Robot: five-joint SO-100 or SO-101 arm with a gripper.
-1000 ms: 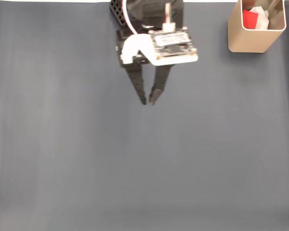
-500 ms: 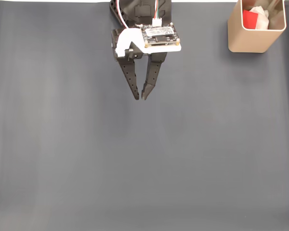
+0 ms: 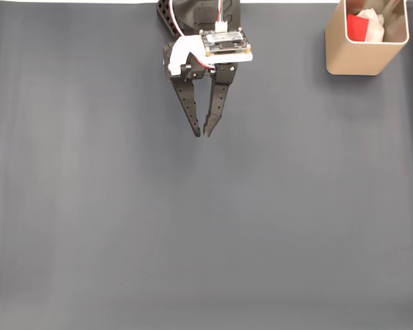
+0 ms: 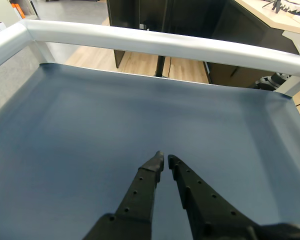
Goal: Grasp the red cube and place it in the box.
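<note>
Fixed view, red cube [image 3: 357, 27] inside box [image 3: 354, 58]; gripper [image 3: 202, 133] nearly closed, well apart

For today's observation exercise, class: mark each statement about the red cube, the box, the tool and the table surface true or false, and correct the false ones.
1. The red cube lies inside the box. True.
2. The tool grips the red cube. False: its fingertips sit nearly together with nothing between them, as the wrist view also shows.
3. In the fixed view, the box stands at the upper right. True.
4. The box is lying on its side. False: it stands upright, opening upward.
5. The tool hangs directly above the box. False: it is well to the left of it, over the bare dark mat.
</note>
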